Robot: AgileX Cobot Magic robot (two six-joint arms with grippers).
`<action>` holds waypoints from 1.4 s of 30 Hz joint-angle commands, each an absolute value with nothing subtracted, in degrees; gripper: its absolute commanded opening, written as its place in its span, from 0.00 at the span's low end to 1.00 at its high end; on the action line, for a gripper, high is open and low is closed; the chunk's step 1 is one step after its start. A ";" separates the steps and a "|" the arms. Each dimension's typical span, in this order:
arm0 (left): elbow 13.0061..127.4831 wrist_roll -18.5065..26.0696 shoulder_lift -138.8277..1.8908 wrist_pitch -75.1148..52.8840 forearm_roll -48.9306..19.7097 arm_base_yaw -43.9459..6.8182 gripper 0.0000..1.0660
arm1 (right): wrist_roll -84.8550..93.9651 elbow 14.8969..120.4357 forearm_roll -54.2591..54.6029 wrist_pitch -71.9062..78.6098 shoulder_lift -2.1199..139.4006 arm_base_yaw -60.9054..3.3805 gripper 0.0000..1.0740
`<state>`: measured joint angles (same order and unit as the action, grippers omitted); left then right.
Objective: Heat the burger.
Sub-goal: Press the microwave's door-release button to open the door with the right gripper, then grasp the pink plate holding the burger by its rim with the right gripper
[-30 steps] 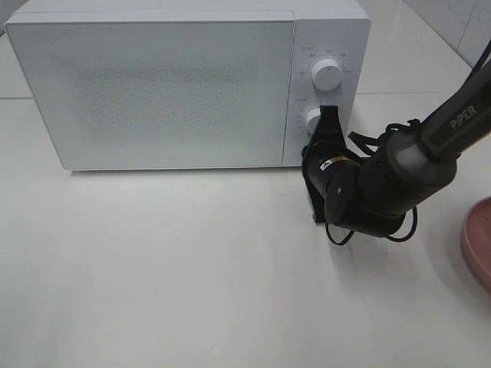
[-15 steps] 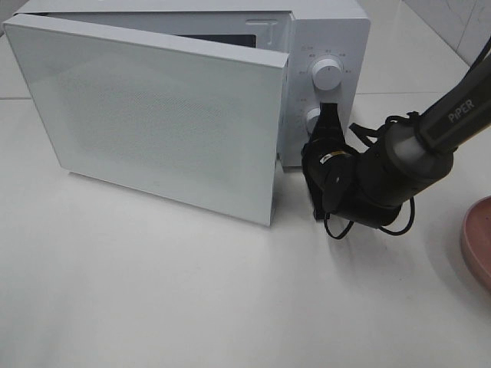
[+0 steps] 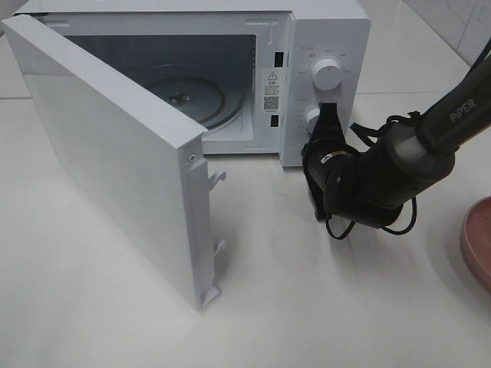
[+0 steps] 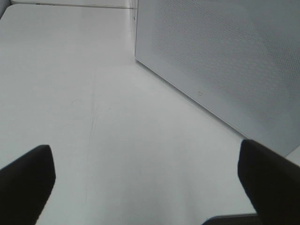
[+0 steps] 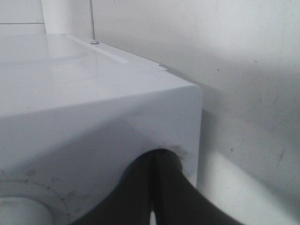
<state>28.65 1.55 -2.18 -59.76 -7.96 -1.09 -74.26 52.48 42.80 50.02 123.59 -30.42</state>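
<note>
The burger is out of view in every frame. The white microwave [image 3: 330,31] stands at the back with its door [image 3: 100,169] swung wide toward the front left, showing the glass turntable [image 3: 188,96] inside with nothing on it. My right gripper [image 3: 328,116] is shut, its tips pressed against the control panel by the lower knob [image 3: 312,117]. In the right wrist view the shut fingers [image 5: 161,187] touch the microwave's front corner [image 5: 93,108]. My left gripper [image 4: 147,187] is open above bare table, with the door's outer face [image 4: 225,61] ahead of it.
A pink plate [image 3: 477,238] shows at the right edge of the table. The upper knob [image 3: 327,74] sits above the right gripper. The open door's edge with its latch hooks [image 3: 211,230] juts toward the table's front.
The microwave door went from shut to swung wide open toward the front left. My right gripper stayed at the lower part of the control panel.
</note>
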 commanded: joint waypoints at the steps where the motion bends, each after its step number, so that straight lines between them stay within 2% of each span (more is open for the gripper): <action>1: 28.53 1.49 -2.01 -59.30 -8.54 -0.97 0.92 | -73.85 53.11 40.16 59.87 121.01 -28.42 0.00; 26: 28.53 1.49 -2.01 -59.30 -8.54 -0.97 0.92 | -73.22 41.37 37.36 43.95 111.38 -29.05 0.00; 36: 28.53 1.49 -2.01 -59.30 -8.54 -0.97 0.92 | -59.13 36.04 36.55 34.89 103.25 -29.05 0.00; 42: 28.53 1.49 -2.01 -59.30 -8.54 -0.97 0.92 | -44.18 35.92 34.78 24.92 99.29 -28.88 0.00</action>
